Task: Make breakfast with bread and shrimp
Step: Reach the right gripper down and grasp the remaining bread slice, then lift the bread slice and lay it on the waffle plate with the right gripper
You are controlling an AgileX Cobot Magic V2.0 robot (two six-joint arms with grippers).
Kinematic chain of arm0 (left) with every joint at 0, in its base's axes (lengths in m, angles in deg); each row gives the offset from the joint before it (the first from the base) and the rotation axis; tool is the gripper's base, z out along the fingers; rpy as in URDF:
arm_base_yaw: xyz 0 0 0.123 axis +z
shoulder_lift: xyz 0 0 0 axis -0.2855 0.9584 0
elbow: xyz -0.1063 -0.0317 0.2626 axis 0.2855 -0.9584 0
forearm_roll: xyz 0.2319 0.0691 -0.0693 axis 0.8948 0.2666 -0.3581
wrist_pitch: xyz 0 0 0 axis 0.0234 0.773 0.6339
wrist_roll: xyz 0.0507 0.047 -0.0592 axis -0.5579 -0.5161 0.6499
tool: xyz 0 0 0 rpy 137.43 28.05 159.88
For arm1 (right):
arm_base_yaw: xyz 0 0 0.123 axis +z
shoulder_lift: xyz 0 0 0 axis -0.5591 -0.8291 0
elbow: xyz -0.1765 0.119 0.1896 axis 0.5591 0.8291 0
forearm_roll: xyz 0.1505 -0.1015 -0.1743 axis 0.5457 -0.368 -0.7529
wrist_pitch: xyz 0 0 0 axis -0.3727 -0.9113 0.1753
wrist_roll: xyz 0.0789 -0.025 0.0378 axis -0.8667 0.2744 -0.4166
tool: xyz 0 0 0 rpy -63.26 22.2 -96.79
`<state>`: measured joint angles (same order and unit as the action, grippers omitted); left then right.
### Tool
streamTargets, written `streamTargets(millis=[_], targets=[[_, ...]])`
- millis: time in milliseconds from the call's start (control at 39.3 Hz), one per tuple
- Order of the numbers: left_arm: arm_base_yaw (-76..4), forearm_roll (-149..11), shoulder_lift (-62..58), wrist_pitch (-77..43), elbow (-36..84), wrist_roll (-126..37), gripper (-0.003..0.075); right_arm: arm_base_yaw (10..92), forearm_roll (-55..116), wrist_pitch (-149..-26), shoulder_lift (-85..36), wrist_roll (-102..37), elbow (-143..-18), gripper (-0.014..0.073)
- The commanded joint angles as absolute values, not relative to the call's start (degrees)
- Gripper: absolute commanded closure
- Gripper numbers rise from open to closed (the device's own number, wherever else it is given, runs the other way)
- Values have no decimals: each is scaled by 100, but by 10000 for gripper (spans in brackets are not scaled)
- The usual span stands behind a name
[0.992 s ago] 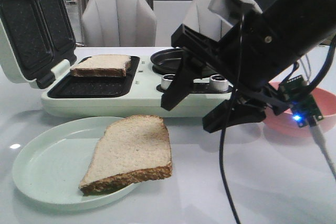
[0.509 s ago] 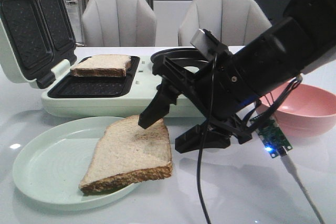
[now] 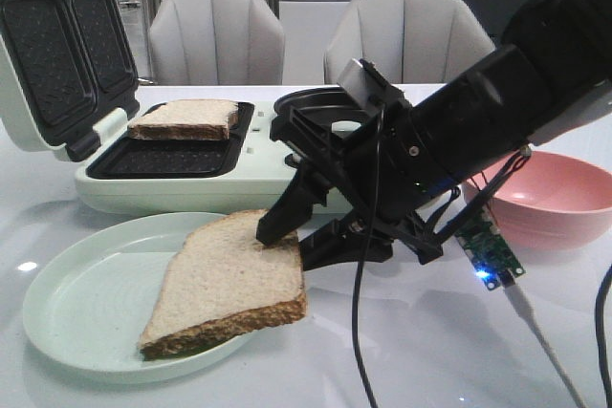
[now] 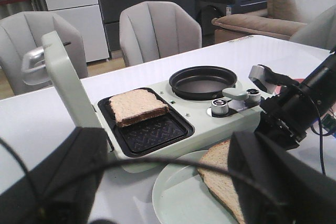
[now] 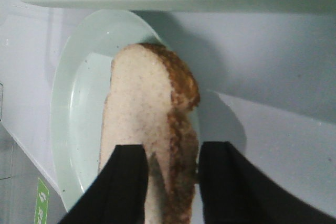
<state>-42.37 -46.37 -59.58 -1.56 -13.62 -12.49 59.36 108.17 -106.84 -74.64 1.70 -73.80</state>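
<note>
One bread slice lies on a pale green plate; it also shows in the left wrist view and the right wrist view. My right gripper is open, one finger on top of this slice and one beside its crust edge. A second bread slice lies in the open sandwich maker's tray. My left gripper is open and empty, back from the plate. No shrimp is in view.
The green sandwich maker stands behind the plate with its lid raised at the left and a round black pan on its right. A pink bowl sits at the right, its inside partly visible. Two chairs stand behind the table.
My right gripper has come down and to the left from in front of the sandwich maker's knobs to the plate's bread slice. The slice has shifted slightly left.
</note>
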Motion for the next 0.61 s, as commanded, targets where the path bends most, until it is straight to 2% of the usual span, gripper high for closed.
streamTargets(millis=[0,153,585], targets=[[-4226,-4699,-5917,-659,-1214,-1249,188,5938,10984,-10989,-7210,260,-7529,350],[-4226,-4699,-5917,-659,-1214,-1249,188,5938,11003,-11056,-7150,260,-7529,462],[-4226,-4699,-5917,-659,-1214,-1249,188,5938,11171,-11332,-6436,514,-7857,457]])
